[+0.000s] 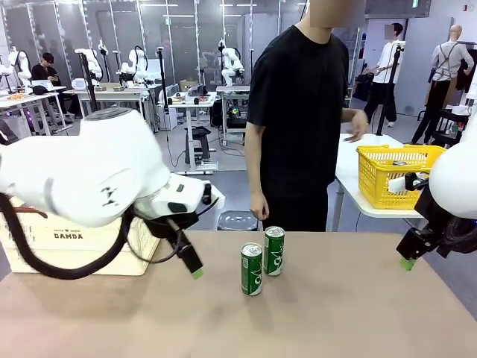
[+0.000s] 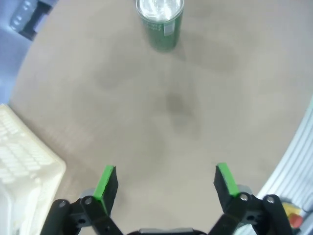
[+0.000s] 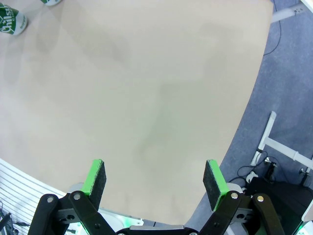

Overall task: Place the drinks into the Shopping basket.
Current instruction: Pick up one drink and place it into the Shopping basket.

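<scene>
Near green can (image 1: 252, 269) and far green can (image 1: 274, 251) stand upright together mid-table; cream Shopping basket (image 1: 82, 240) sits left.

Even overhead light, soft shadows, wide-angle edge bending.

We see a plain tan table (image 1: 335, 313). Two green cans stand upright on it, just beside each other: the nearer can (image 1: 251, 269) and the farther can (image 1: 273, 251). Both lie between the claws, closer to the left claw (image 1: 192, 268) than to the right claw (image 1: 407, 262). A cream basket (image 1: 74, 242) sits on the table behind the left claw, on the side away from the cans.
</scene>
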`<state>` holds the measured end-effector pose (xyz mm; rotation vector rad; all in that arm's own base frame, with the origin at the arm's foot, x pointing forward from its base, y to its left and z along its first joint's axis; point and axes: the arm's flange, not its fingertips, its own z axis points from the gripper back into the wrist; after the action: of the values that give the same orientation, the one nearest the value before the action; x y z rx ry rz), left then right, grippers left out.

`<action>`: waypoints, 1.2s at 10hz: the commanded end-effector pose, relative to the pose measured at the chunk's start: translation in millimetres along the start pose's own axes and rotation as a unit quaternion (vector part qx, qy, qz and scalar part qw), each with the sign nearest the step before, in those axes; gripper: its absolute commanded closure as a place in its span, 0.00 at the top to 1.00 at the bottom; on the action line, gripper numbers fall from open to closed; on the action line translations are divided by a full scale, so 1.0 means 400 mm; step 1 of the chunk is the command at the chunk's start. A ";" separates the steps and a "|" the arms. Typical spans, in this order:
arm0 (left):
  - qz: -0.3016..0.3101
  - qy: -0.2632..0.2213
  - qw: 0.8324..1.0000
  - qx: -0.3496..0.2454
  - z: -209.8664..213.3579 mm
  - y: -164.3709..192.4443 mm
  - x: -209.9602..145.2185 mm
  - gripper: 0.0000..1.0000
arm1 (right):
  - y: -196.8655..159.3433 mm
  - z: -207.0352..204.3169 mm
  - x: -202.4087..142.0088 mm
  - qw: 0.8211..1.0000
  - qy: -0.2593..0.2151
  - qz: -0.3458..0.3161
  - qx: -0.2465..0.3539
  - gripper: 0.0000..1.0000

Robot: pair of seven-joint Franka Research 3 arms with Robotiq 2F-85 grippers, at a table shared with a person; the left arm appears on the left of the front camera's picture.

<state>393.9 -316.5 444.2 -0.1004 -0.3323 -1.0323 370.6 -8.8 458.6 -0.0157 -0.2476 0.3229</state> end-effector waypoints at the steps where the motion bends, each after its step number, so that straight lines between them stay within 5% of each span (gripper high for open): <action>1: -0.008 0.000 1.000 -0.007 -0.023 0.024 0.132 1.00 | -0.003 0.004 -0.004 1.000 0.001 0.007 0.001 1.00; 7: -0.018 0.020 0.999 -0.020 -0.123 0.002 0.409 1.00 | -0.003 0.004 -0.004 1.000 0.001 0.007 0.001 1.00; 12: -0.016 0.063 0.998 0.004 -0.168 -0.015 0.444 1.00 | -0.003 0.004 -0.004 1.000 0.001 0.007 0.001 1.00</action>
<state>488.4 -477.3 431.8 -0.0636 -0.2570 -1.0861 370.2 -8.7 459.3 -0.0158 -0.2489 0.3231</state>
